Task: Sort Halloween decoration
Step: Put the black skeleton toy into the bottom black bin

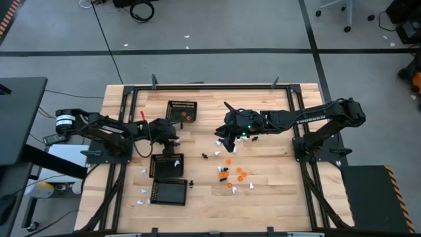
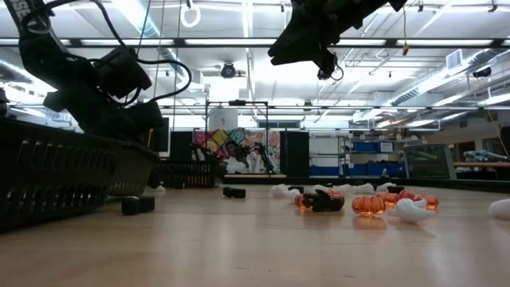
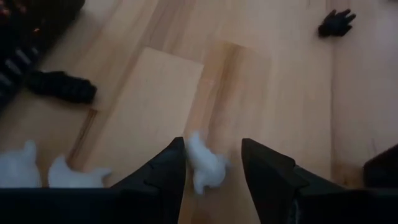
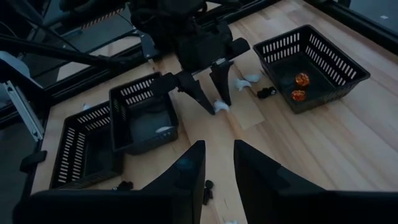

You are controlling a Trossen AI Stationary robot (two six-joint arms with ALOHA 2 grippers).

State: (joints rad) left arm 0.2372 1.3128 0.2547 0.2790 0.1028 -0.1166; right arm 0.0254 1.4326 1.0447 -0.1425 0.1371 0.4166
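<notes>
Wooden table: the left gripper straddles a white piece with fingers apart, while the right gripper hovers narrowly parted, empty, above scattered pieces.

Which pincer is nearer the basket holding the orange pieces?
Left. The left pincer is down beside that basket, around a white piece; the right pincer hangs farther back.

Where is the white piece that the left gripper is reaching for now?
The white piece lies on the table between the open fingers of the left gripper, beside the middle basket, on the table's left half.
</notes>
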